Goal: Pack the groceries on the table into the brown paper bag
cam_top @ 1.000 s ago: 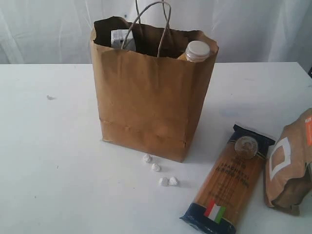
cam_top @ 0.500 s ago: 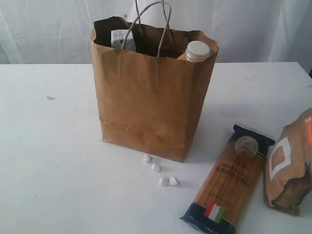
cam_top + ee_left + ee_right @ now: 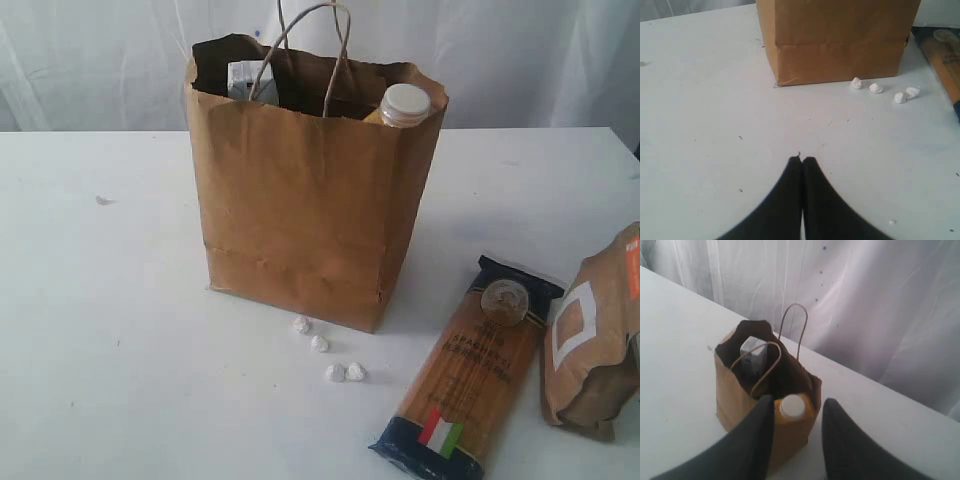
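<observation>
White pebble bits (image 3: 319,343) sit bottom-center by the brown paper bag (image 3: 300,200), dark-blue spaghetti pack (image 3: 470,370) and brown pouch (image 3: 590,340) lower right; left gripper (image 3: 802,160) pinched closed, right gripper (image 3: 800,401) spread apart.

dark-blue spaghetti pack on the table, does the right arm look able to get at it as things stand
Probably yes. The dark-blue spaghetti pack lies flat on the white tabletop on that arm's side, clear of the tall brown paper bag. The right gripper hangs partly open and empty, high up and back from that bag.
</observation>
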{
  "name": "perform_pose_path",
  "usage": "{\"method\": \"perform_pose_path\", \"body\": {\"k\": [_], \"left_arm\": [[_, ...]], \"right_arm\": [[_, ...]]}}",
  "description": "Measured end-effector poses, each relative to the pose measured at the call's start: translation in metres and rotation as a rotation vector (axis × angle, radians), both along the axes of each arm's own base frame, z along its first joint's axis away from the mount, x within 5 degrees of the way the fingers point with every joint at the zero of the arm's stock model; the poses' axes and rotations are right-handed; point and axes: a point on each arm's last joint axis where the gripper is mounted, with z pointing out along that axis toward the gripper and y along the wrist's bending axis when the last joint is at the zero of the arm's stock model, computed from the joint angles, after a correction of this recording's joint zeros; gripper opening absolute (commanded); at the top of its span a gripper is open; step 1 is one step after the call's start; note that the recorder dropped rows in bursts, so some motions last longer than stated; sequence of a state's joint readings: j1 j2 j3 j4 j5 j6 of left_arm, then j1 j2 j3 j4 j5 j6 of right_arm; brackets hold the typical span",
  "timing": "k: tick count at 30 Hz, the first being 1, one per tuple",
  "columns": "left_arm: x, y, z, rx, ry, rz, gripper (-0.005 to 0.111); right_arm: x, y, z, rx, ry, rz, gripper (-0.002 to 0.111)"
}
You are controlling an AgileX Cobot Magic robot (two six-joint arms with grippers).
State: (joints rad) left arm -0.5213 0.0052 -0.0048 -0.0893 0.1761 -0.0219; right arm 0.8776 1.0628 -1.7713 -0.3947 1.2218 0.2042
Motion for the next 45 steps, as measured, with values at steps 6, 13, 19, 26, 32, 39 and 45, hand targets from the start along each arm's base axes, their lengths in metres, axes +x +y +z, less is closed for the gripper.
{"method": "perform_pose_path", "body": {"k": [6,13,19,26,32,39,45], "left_arm": [[0.000,0.000,0.000,0.000,0.000,0.000,0.000],[0.000,0.000,0.000,0.000,0.000,0.000,0.000],[0.000,0.000,0.000,0.000,0.000,0.000,0.000],[0.000,0.000,0.000,0.000,0.000,0.000,0.000],[0.000,0.000,0.000,0.000,0.000,0.000,0.000],[0.000,0.000,0.000,0.000,0.000,0.000,0.000],[0.000,0.000,0.000,0.000,0.000,0.000,0.000]], "right_arm": [[-0.027,-0.031,-0.044,0.010,0.053,-0.010,0.031],[-0.041,-0.042,-0.108,-0.034,0.160,0.011,0.031],[-0.050,-0.039,-0.141,0.060,0.174,0.095,0.031],[-0.052,-0.029,-0.169,0.137,0.227,0.140,0.031],[-0.047,-0.018,-0.201,0.147,0.303,0.142,0.031],[-0.043,-0.010,-0.235,0.194,0.385,0.115,0.031],[-0.042,-0.007,-0.255,0.201,0.419,0.118,0.031]]}}
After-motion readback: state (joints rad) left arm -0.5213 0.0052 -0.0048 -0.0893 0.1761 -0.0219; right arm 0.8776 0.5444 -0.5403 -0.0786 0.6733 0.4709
